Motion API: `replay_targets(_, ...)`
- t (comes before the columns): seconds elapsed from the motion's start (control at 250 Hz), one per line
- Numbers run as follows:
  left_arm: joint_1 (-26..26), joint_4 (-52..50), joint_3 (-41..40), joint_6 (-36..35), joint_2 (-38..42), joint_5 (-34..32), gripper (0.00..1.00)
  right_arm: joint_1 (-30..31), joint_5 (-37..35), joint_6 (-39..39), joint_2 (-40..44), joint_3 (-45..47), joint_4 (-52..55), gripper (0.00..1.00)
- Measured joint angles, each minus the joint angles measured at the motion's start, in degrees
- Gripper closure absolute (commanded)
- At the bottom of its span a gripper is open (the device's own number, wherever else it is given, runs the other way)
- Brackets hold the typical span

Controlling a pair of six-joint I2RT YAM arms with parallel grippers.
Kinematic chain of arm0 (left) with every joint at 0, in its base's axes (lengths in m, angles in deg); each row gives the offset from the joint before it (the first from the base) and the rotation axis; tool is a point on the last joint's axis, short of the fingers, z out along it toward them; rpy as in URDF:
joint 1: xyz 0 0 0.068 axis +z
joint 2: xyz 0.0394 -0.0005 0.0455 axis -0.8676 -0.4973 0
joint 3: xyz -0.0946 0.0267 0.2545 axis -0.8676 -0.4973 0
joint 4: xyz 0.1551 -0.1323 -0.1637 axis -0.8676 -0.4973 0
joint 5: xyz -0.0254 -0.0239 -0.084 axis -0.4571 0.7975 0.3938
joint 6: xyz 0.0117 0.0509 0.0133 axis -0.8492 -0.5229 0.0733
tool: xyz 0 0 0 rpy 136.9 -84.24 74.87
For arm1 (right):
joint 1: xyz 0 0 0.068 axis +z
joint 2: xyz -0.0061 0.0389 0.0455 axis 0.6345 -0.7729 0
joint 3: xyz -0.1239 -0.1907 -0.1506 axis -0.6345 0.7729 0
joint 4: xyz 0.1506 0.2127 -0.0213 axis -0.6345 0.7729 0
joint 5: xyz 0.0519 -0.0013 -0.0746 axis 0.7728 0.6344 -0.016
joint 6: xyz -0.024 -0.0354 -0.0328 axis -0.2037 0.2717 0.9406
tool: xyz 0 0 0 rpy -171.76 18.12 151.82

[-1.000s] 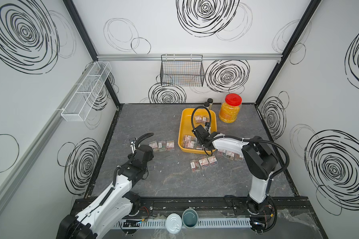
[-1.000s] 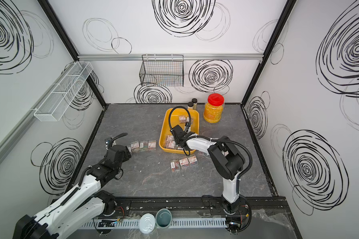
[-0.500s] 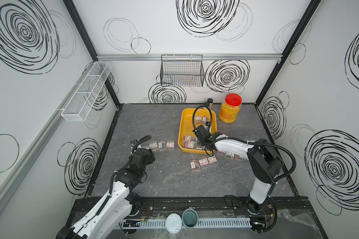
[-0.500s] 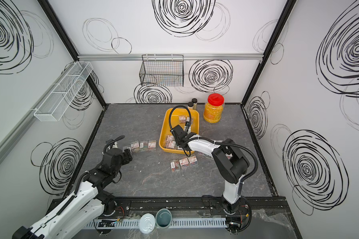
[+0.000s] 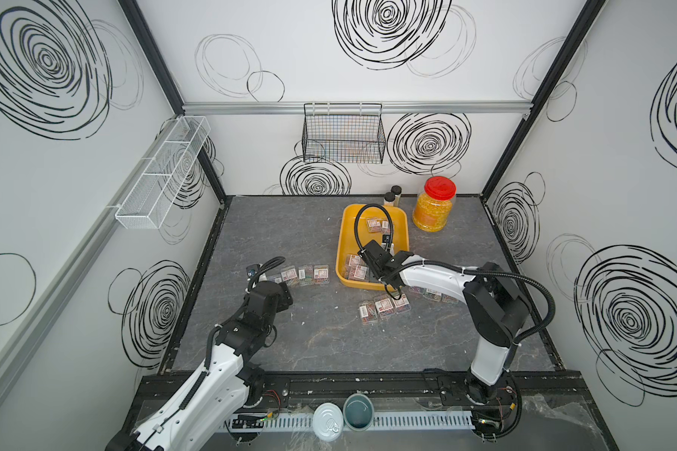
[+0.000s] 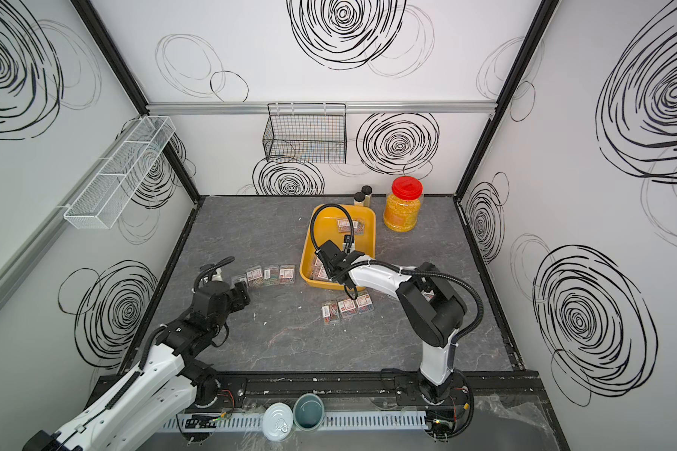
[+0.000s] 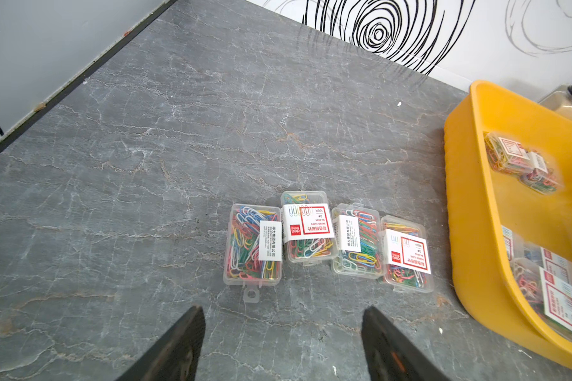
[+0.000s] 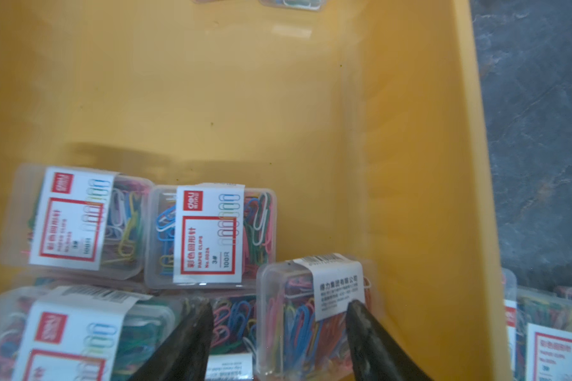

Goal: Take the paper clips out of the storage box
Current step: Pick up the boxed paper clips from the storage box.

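The storage box [image 5: 402, 234] is a shallow yellow tray at the back of the table. Clear cases of paper clips [image 8: 208, 237] lie at its near end, and two more [image 5: 378, 225] at its far end. My right gripper [image 8: 278, 316] is down in the near end, open, its fingers either side of a tilted case [image 8: 311, 313] against the tray wall. Only the right finger is close to that case. My left gripper [image 7: 283, 330] hovers open and empty over the table, just short of a row of several cases [image 7: 311, 231].
Three cases [image 5: 384, 306] lie in front of the tray, with more [image 5: 430, 295] under my right arm. A red-lidded jar [image 5: 434, 209] and two black-capped bottles [image 5: 392, 196] stand behind the tray. A black wire basket [image 5: 342, 134] hangs on the back wall.
My right gripper's jaws have spread wider inside the tray. My left arm has drawn back a little from the row of cases toward the front.
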State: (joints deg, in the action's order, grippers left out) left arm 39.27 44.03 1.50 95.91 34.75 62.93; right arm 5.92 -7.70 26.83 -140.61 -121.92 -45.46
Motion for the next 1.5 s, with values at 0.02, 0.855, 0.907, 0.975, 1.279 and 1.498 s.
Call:
replay_targets(0.02,0.0,0.0,0.0,0.0,0.0,0.0,0.21,-0.2,0.0,-0.1,-0.5,-0.2,0.4,0.34)
replay_targets(0.855,0.0,0.0,-0.6,-0.1,2.5,0.0,0.19,-4.1,3.8,-0.2,-6.1,-11.2,1.9,0.59)
replay_targets(0.907,0.0,0.0,-0.6,-0.1,2.6,0.0,0.19,-4.1,3.7,-0.1,-6.1,-11.5,1.9,0.59)
replay_targets(0.975,0.0,0.0,-0.6,-0.1,2.6,0.0,0.19,-4.1,3.5,-0.1,-6.1,-11.5,2.0,0.61)
replay_targets(1.279,0.0,0.0,-0.9,-0.1,4.0,0.0,0.18,-4.2,2.1,0.0,-3.7,-10.3,2.3,0.68)
replay_targets(1.498,0.0,0.0,-0.9,-0.1,4.2,0.0,0.18,-4.6,1.8,-0.2,-1.2,-8.2,2.3,0.63)
